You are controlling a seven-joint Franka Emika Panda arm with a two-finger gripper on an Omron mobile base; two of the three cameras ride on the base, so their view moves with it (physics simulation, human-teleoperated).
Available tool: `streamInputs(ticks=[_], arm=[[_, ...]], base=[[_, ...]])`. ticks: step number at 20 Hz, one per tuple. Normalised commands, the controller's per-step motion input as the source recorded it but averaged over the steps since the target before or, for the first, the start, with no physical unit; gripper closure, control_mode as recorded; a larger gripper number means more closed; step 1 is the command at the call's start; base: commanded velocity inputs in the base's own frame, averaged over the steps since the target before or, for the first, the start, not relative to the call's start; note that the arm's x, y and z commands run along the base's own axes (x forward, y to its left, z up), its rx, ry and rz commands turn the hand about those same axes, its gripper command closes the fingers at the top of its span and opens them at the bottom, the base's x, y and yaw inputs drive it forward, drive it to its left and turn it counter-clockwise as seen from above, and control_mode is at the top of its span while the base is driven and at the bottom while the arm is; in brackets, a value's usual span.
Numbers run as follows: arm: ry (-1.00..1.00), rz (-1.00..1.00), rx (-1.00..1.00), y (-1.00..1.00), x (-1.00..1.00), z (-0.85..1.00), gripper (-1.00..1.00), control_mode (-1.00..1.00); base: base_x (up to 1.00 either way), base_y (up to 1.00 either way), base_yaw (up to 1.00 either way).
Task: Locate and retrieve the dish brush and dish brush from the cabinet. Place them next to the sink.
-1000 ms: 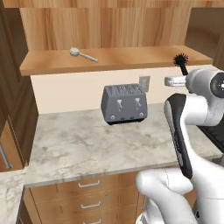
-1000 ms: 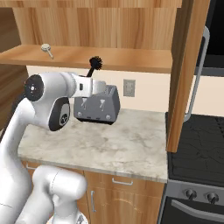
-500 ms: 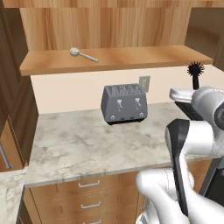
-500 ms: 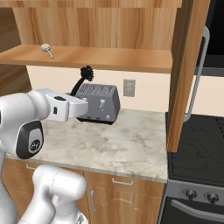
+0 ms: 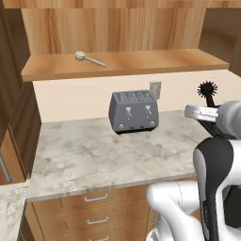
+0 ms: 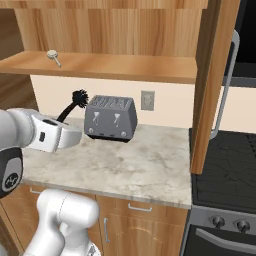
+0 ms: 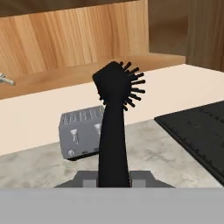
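At the right edge of the left base view, the gripper point(image 5: 203, 112) is clamped on the handle of the black dish brush point(image 5: 207, 90), whose round bristly head stands up above the hand against the pale wall. In the right base view the same brush point(image 6: 75, 102) rises at a slant from the gripper point(image 6: 59, 121) at the left of the frame, just left of the grey toaster point(image 6: 110, 118). The hand view shows the black brush point(image 7: 114, 127) upright in the middle of the frame, its handle pinched at the bottom by the nearly closed jaws, its bristles pointing right. The pale dish brush point(image 5: 89, 58) lies on the ledge of the light-brown cabinet point(image 5: 141, 63) in the upper left of the left base view, head to the left and thin handle running right; in the right base view it point(image 6: 53, 56) sits at the upper left on that ledge. The toaster point(image 5: 133, 111) stands on the marbled counter point(image 5: 99, 155) under the ledge, against the wall below an outlet point(image 5: 155, 88). A black stovetop point(image 6: 225, 165) fills the right of the right base view.
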Motion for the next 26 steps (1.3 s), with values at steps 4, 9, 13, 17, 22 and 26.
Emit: streamInputs(ticks=[4, 9, 13, 17, 22, 26], arm=[[0.23, 0.15, -0.01, 0.35, -0.49, -0.52, 1.00, -1.00], [0.30, 0.16, -0.02, 0.17, -0.24, -0.56, 1.00, -1.00], [0.06, 0.16, 0.02, 0.11, -0.27, -0.53, 1.00, -1.00], [0.03, 0.14, 0.05, 0.06, -0.18, -0.33, 1.00, -1.00], [0.00, 0.00, 0.00, 0.00, 0.00, 0.00, 1.00, -1.00], [0.00, 0.00, 0.00, 0.00, -0.09, 0.00, 1.00, -1.00]], base=[[0.00, 0.00, 0.00], [0.00, 0.00, 0.00], [0.00, 0.00, 0.00], [0.00, 0.00, 0.00], [0.00, 0.00, 0.00], [0.00, 0.00, 0.00]])
